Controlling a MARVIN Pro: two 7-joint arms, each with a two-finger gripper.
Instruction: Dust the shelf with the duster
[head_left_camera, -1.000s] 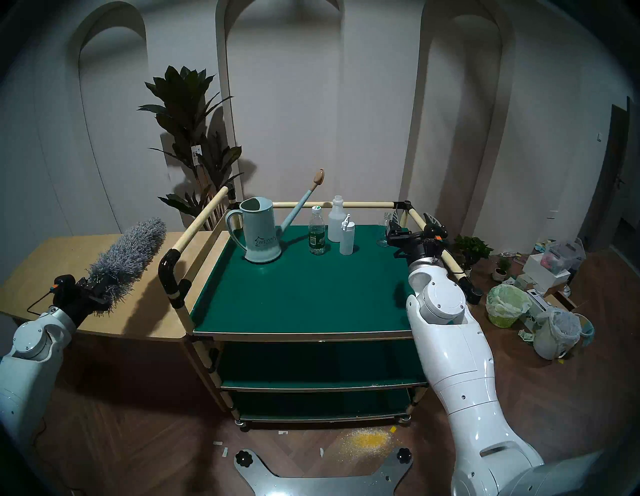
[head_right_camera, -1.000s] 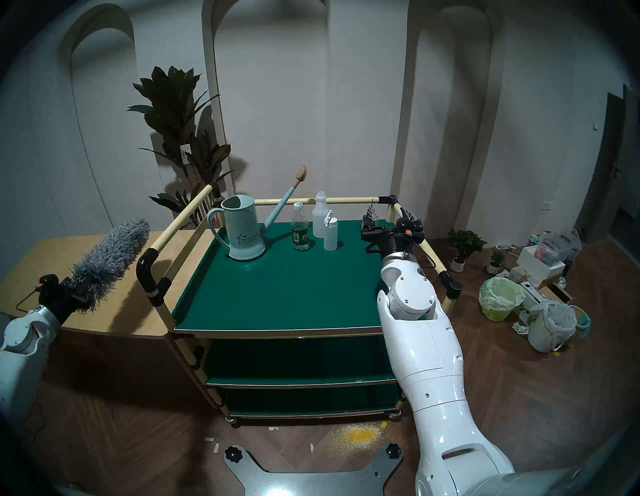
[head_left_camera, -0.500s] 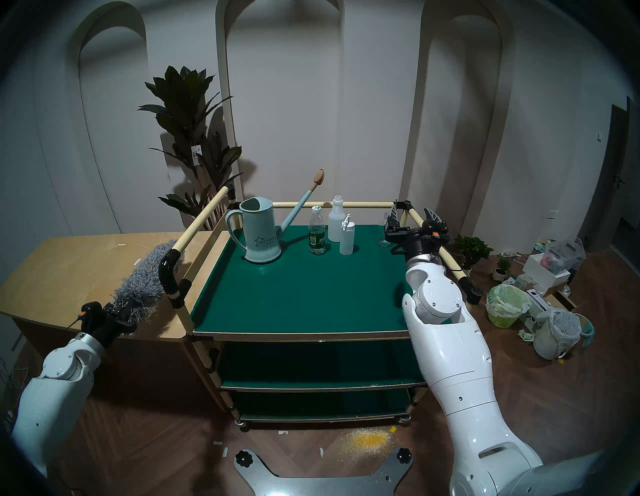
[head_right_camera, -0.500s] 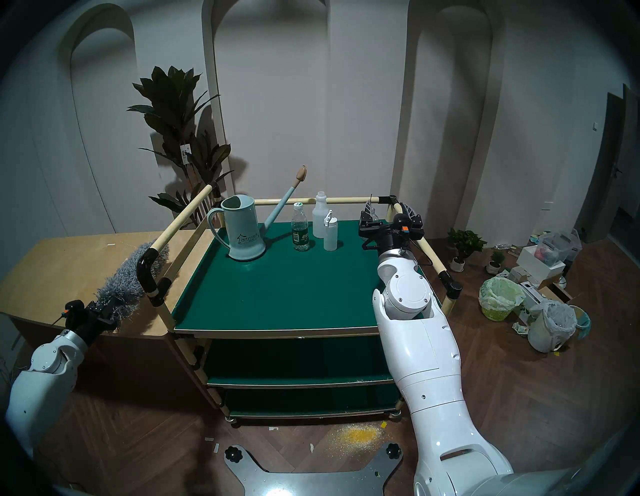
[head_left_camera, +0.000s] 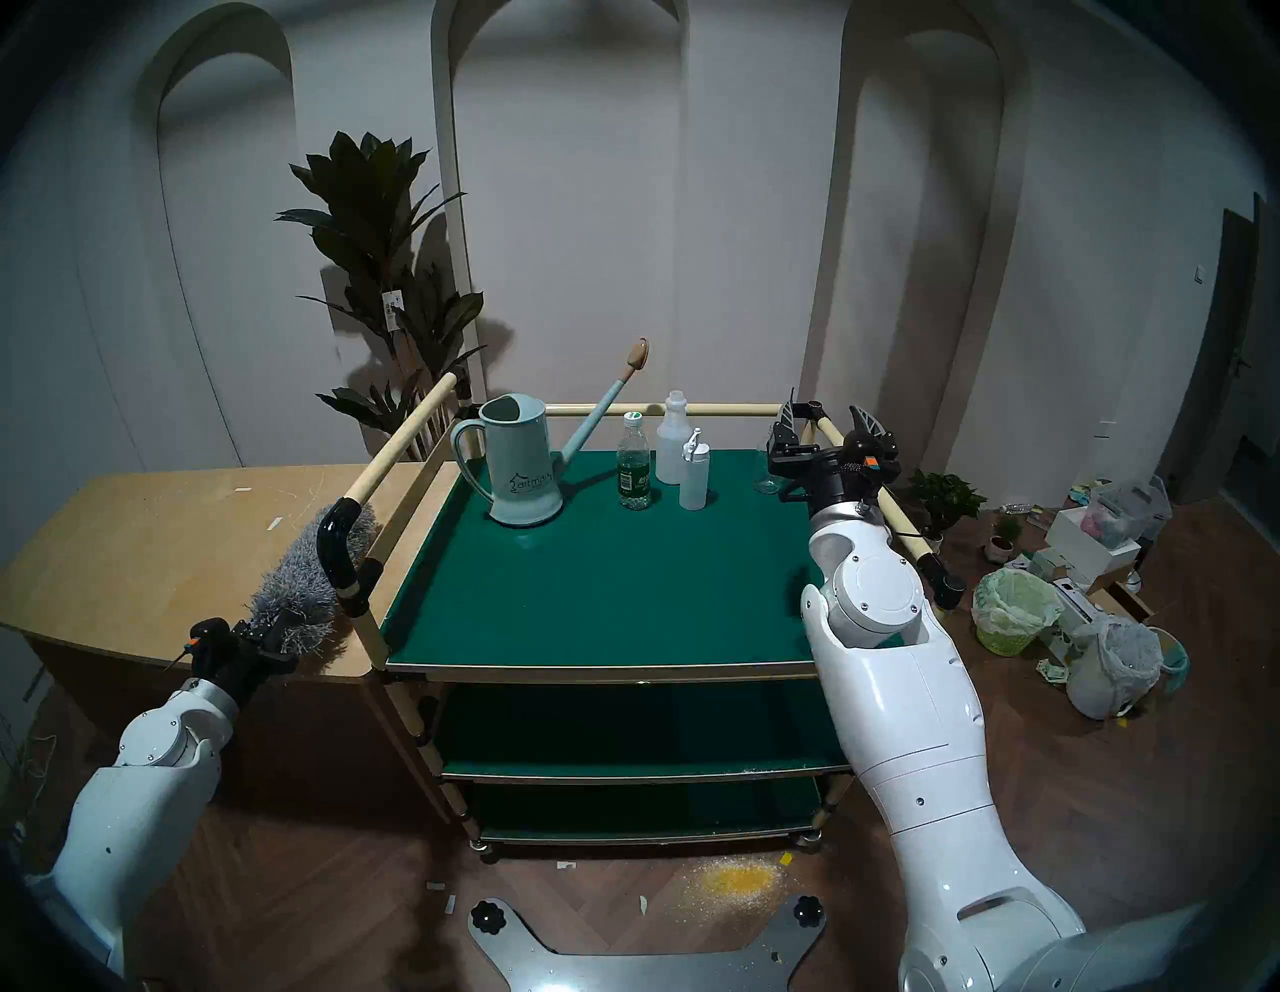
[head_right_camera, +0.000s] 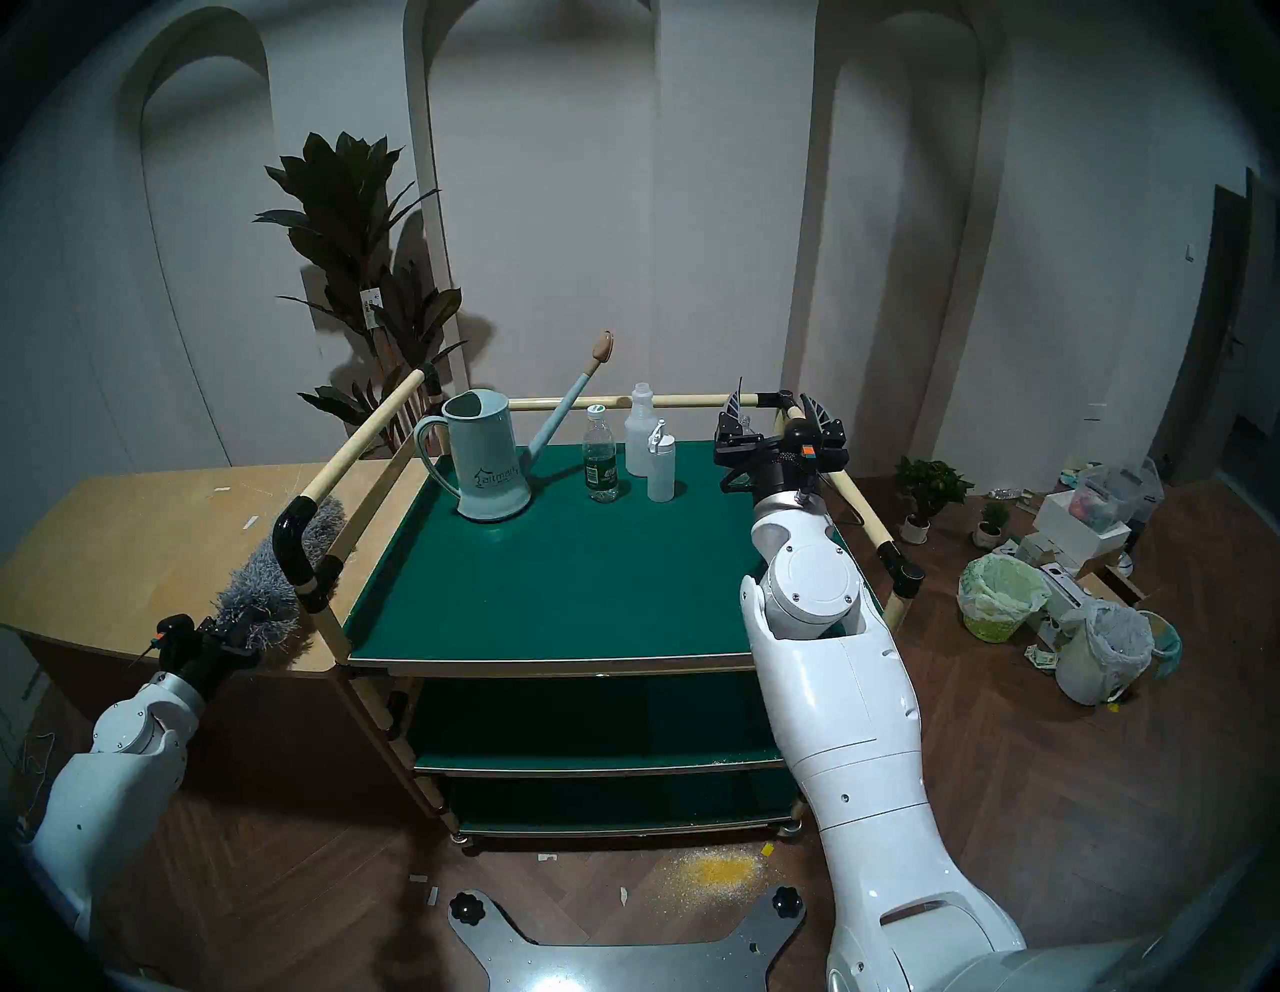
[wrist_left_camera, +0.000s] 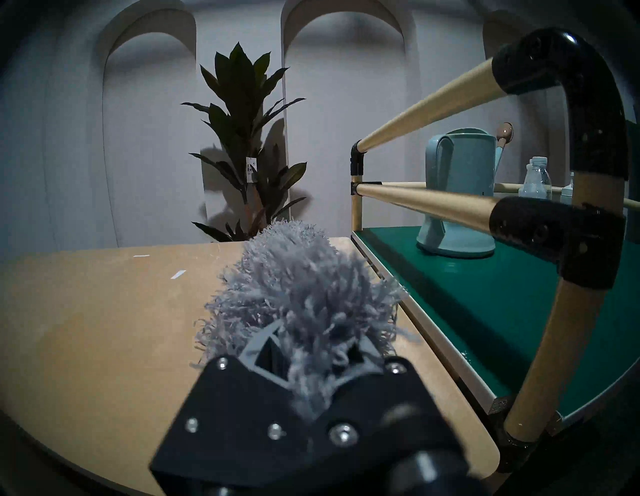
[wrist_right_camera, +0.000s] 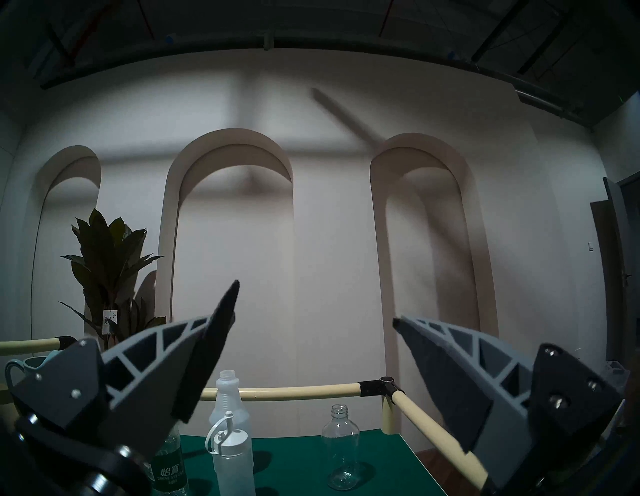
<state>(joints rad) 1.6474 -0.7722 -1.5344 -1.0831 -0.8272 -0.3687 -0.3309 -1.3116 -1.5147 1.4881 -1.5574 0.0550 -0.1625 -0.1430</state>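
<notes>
The shelf (head_left_camera: 609, 589) is the cart's dark green top board, railed by cream tubes. My left gripper (head_left_camera: 267, 641) is shut on the base of the grey fluffy duster (head_left_camera: 298, 596). The duster lies low over the tan counter (head_left_camera: 173, 540), just left of the cart's left rail and outside the shelf. Its far end sits behind the black corner joint (head_left_camera: 336, 547). In the left wrist view the duster (wrist_left_camera: 298, 287) points away along the shelf's edge (wrist_left_camera: 426, 322). My right gripper (head_left_camera: 825, 424) is open and empty, raised over the shelf's far right corner.
A pale blue watering can (head_left_camera: 519, 471), a water bottle (head_left_camera: 634, 471), two white bottles (head_left_camera: 694, 471) and a clear glass bottle (wrist_right_camera: 341, 446) stand along the shelf's back. A tall plant (head_left_camera: 388, 277) is behind the cart. Bins (head_left_camera: 1004, 609) sit on the floor to the right.
My left arm has swung right and down with the duster, from raised over the counter to low beside the cart's left rail. My right gripper has edged up and back.
</notes>
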